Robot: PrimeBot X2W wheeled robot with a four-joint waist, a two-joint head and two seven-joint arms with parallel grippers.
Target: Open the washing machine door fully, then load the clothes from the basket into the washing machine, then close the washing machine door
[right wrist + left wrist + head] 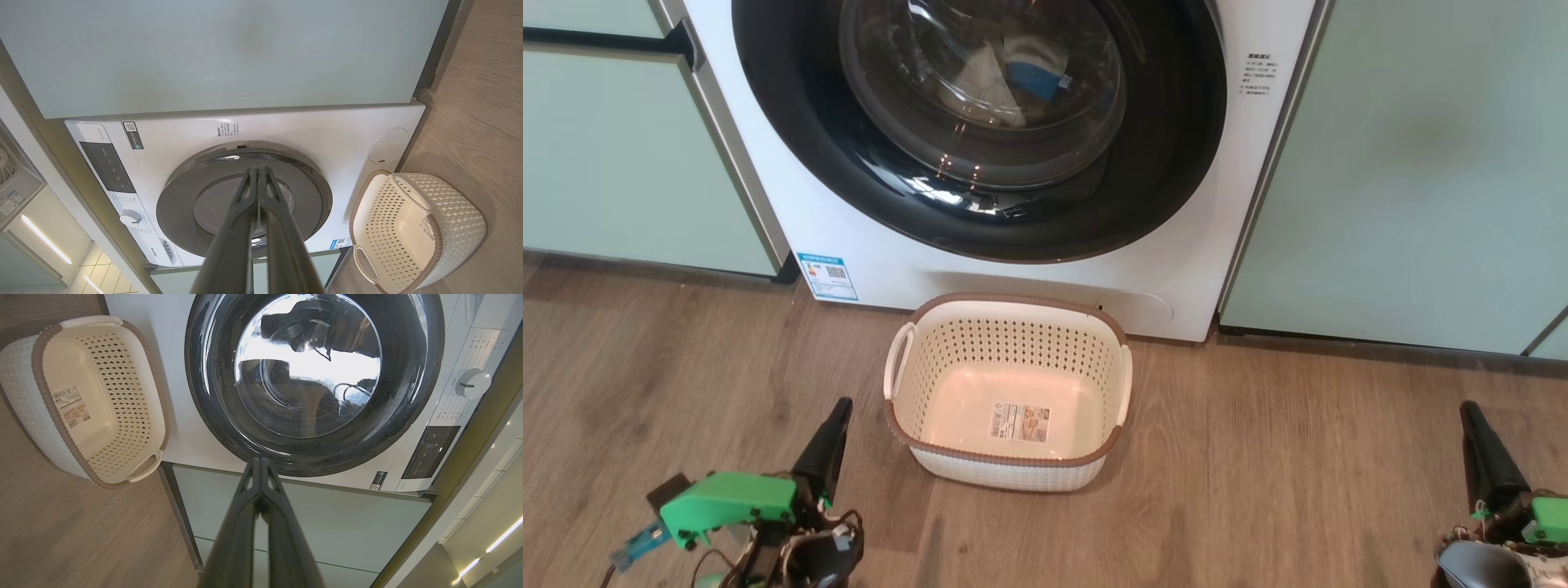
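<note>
1. The basket stands on the floor just in front of the washer. It lies between the left gripper and the right gripper, a little farther than both and touching neither. The left one is nearer to it.
2. Both grippers are clenched, fingers pressed together, grasping nothing.
3. The door is shut, flush in the washer's front, beyond the basket and well apart from both grippers.
4. The door has a wide glossy black rim and bulging clear glass. The clothes show through it, a pale piece beside a blue one.
5. The basket is cream-white and perforated, with a brown rim and white side handles.
6. A label lies on the basket's bottom. A blue-edged QR sticker sits at the washer's lower left, and small print is right of the door. All of it is too small to read.
</note>
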